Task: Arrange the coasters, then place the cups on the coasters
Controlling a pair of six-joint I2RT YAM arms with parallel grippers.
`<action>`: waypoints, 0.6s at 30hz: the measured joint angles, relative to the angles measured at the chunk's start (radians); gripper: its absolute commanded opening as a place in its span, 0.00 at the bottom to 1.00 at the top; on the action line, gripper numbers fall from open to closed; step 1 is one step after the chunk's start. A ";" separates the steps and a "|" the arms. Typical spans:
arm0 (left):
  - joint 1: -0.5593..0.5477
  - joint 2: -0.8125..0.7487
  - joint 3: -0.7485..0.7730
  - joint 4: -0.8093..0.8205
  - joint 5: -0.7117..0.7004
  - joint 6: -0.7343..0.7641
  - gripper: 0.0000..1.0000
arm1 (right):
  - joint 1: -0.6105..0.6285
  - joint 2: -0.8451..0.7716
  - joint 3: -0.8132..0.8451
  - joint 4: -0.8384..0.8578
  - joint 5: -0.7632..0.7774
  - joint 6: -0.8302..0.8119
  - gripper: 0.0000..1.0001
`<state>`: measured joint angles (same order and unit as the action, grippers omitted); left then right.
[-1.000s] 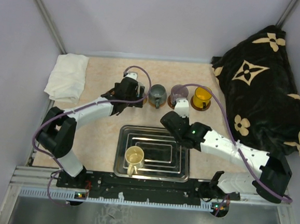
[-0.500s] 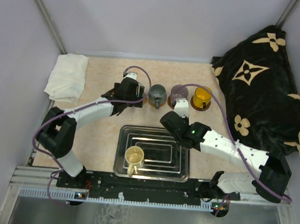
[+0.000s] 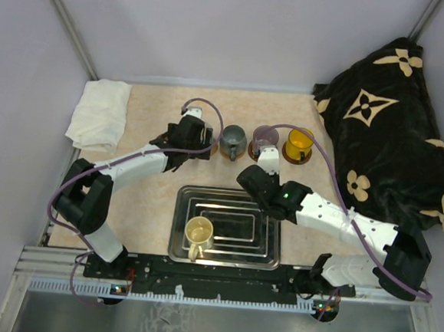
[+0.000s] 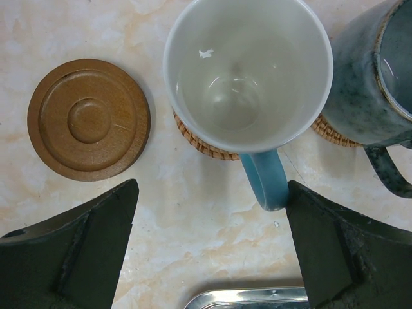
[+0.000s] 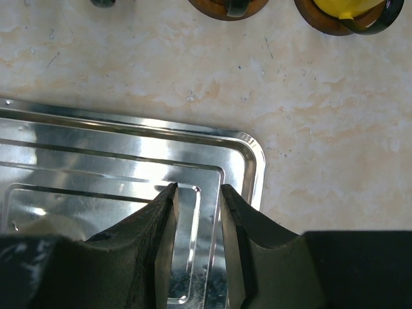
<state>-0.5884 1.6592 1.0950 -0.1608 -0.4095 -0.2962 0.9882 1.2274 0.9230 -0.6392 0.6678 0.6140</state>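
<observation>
Tray (image 3: 265, 250) nearest the arm bases holds the cream-yellow mug (image 3: 199, 231) in its left part. The right gripper (image 5: 195, 199) hangs over the tray's far right corner, fingers a narrow gap apart with nothing between them. Beyond, the left gripper (image 4: 212, 257) has its fingers spread wide, gripping nothing. The handle of the white-and-blue mug (image 4: 248, 71) points toward the gap. That mug stands on a woven coaster (image 4: 199, 143). In the same far row on the desk (image 3: 142, 206), a bare wooden coaster (image 4: 89, 119) lies to its left. To its right are the grey-blue mug (image 4: 367, 84), purple-grey mug (image 3: 265, 136) and orange-yellow mug (image 3: 299, 141), each on a coaster.
</observation>
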 measured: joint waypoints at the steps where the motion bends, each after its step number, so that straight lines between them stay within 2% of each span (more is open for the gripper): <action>1: 0.001 -0.001 -0.001 -0.002 -0.002 0.000 1.00 | 0.000 0.000 0.000 0.000 0.000 0.000 0.33; 18: 0.011 -0.010 -0.011 -0.007 -0.012 0.000 1.00 | 0.000 0.000 0.000 0.000 -0.007 0.001 0.33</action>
<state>-0.5777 1.6489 1.0840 -0.1677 -0.4213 -0.2962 0.9882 1.2274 0.9230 -0.6388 0.6605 0.6147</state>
